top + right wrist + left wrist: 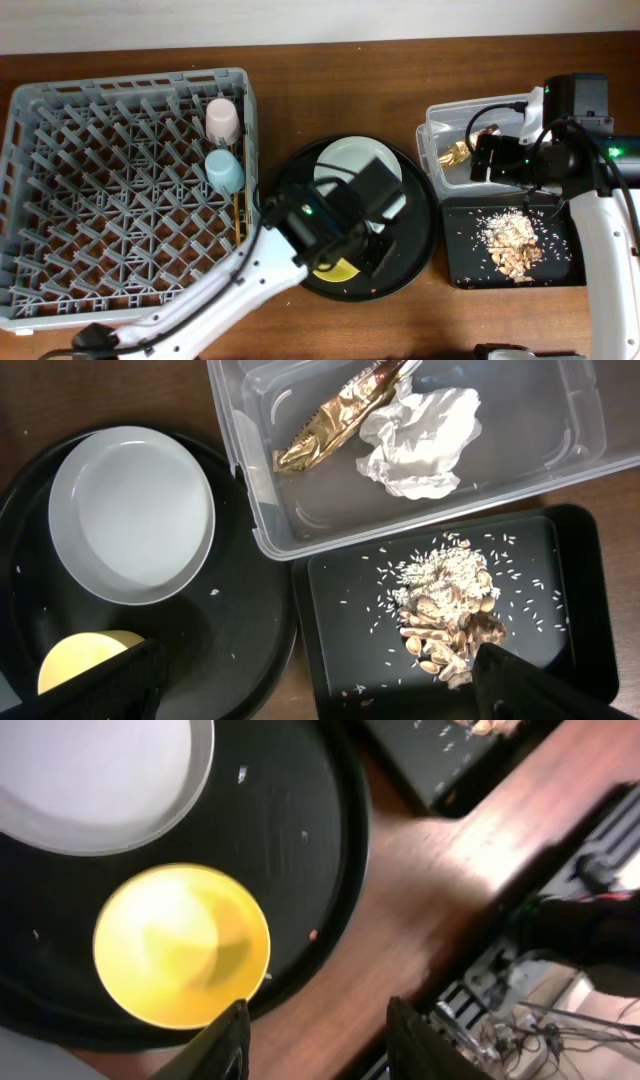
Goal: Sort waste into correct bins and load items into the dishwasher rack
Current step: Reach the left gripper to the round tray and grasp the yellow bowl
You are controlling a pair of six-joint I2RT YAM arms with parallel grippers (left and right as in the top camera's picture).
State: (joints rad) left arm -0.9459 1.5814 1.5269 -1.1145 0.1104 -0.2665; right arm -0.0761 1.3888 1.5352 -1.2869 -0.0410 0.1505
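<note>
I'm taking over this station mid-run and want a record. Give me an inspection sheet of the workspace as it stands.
Surface: brown wooden table, no spills seen.
Job's things: large grey lattice dishwasher rack holds small pink cup and small light-blue cup; thin wooden chopsticks seem to lie along its right wall. Pale round plate and yellow bowl sit on large round black tray. Crumpled white napkin and gold crinkled wrapper lie in clear plastic tub. Beige food scraps lie in shallow black rectangular tray.
Clutter: stray crumbs on the round tray.
Grippers: left gripper open, empty, near the bowl; right gripper open, empty.
Cables: black cable on right arm; loose wires beyond table edge.
Surroundings: pale wall behind.
</note>
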